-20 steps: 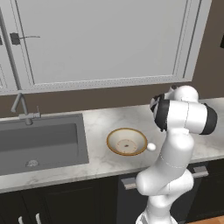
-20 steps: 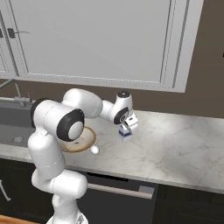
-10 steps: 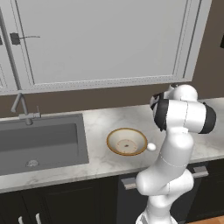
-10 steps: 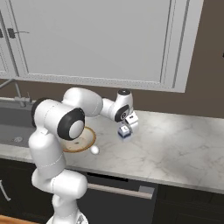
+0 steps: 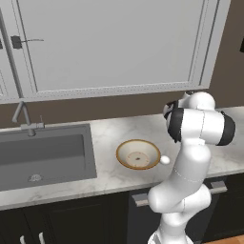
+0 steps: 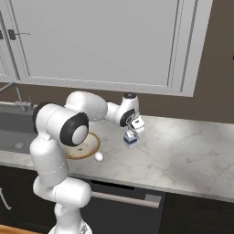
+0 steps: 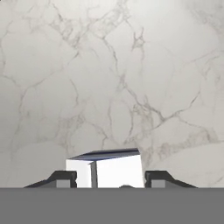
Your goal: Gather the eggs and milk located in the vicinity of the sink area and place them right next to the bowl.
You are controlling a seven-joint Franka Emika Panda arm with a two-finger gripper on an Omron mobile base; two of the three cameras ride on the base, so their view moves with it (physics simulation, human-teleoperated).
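gripper (image 7: 109, 179) straddles milk (image 7: 105, 168), fingers open above carton, not clamped. milk on counter (image 6: 183, 155) right of bowl (image 6: 87, 146). egg (image 6: 99, 156) already just beside bowl.

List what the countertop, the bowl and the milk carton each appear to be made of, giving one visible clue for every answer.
Countertop: polished marble or a marble-look stone, pale with grey veining.
Bowl: probably glazed ceramic, smooth cream inside with an orange-brown rim.
Milk carton: likely coated paperboard, with flat white faces, sharp folded edges and a blue band.
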